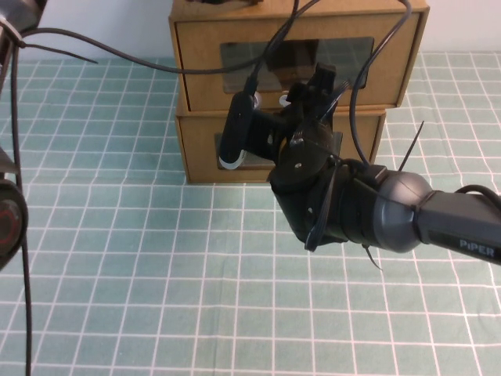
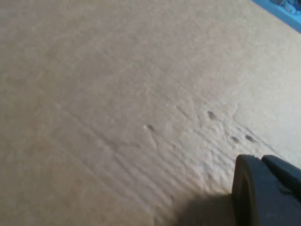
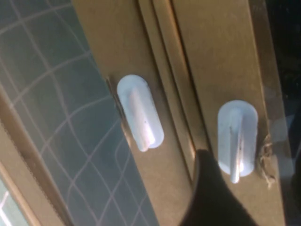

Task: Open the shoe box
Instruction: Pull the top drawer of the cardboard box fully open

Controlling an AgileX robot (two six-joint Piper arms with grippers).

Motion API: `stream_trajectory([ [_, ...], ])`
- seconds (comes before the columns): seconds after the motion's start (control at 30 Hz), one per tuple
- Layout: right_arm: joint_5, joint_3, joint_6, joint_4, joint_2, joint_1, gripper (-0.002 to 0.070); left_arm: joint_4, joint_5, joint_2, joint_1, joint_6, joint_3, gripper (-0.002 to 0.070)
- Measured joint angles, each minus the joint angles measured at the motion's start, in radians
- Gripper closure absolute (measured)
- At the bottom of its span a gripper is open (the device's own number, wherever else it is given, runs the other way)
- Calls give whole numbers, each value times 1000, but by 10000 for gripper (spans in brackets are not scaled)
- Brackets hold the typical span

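**High view**
- Right gripper (image 1: 315, 88): carried on the right arm (image 1: 407, 215) and held close to the box fronts. It is released, with nothing grasped.
- Upper shoe box (image 1: 211, 47): stacked on the lower shoe box (image 1: 200, 153). Both lie directly ahead of the right gripper, which is set near the seam between them.
- Green checked mat (image 1: 156, 274): spread beneath the gripper and both boxes.
- Left arm (image 1: 8, 219): only a dark part is shown, well apart from the boxes and far to the left of the right gripper.

**Left wrist view**
- Left gripper (image 2: 265, 190): a dark part of it is shown close over a plain cardboard surface (image 2: 117, 94) (which box this belongs to cannot be told). Whether it is released or clenched cannot be told.

**Right wrist view**
- One dark fingertip (image 3: 211, 197) is shown in front of the cardboard fronts.
- Second white handle (image 3: 237, 139): mounted just beside that fingertip and not clamped.
- First white handle (image 3: 140, 113): mounted farther from the fingertip, across the seam between the two fronts.
- Which handle belongs to which box cannot be told.
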Motion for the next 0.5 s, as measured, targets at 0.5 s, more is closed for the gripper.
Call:
stream_trajectory([
  [0.5, -129, -8, 0, -36, 16, -58, 436, 29, -25, 34, -32, -14, -19, 680],
])
